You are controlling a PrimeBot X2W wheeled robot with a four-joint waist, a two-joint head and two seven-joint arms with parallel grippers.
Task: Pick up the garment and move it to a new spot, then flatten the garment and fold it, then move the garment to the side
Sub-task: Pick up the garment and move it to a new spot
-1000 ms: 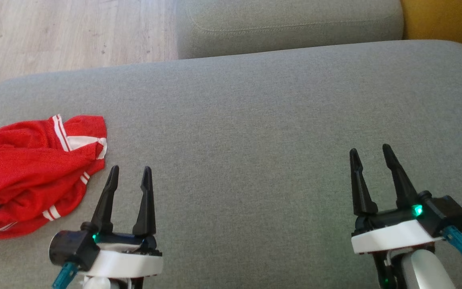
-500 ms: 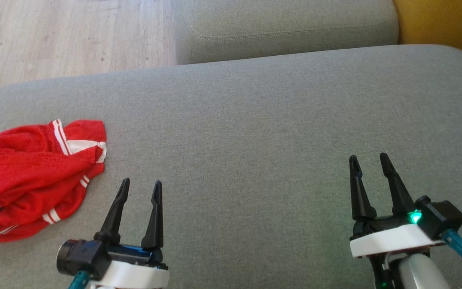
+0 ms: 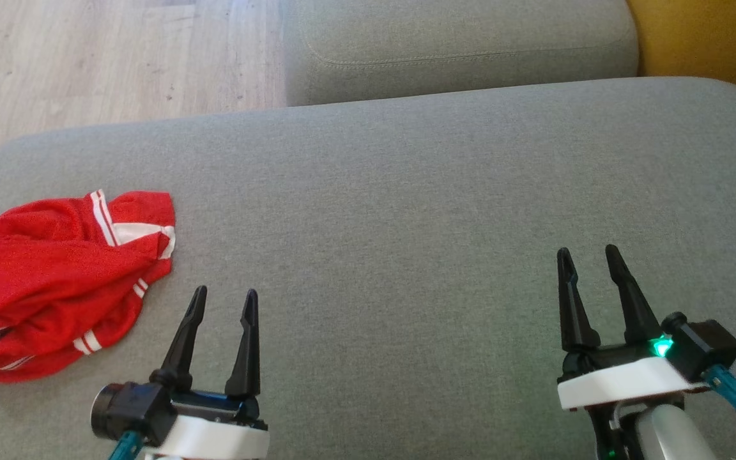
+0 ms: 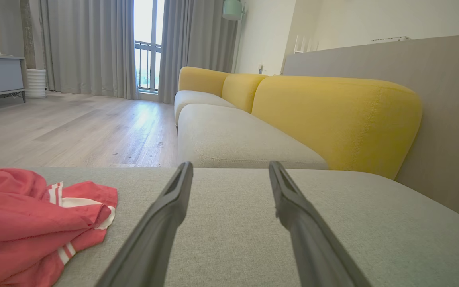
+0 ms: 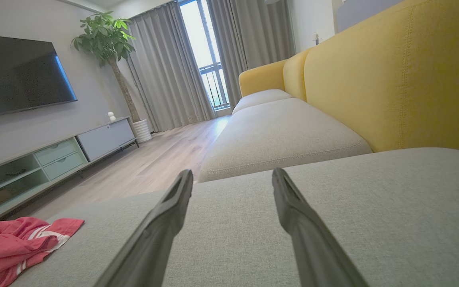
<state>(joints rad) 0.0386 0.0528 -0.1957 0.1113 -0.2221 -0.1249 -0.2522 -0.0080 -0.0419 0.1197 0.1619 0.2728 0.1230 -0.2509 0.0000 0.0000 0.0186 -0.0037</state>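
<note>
The crumpled red garment with white stripes (image 3: 55, 281) lies bunched in a heap at the left end of the broad grey fabric seat cushion (image 3: 406, 211). Its folds overlap and its striped hems are twisted over one another. It is neither flat nor folded, so by my reading none of the 3 stages is done: the pick-up and move, the flattening and folding, and the final shift to the side all remain.

The left gripper (image 3: 224, 295) sits over the cushion's near-left part, its 2 dark fingers spread wide with nothing between them. The right gripper (image 3: 588, 252) sits over the cushion's near-right part, equally wide and empty. Neither touches the cloth. The cushion's bare middle looks a likely new spot for spreading the garment.
</note>
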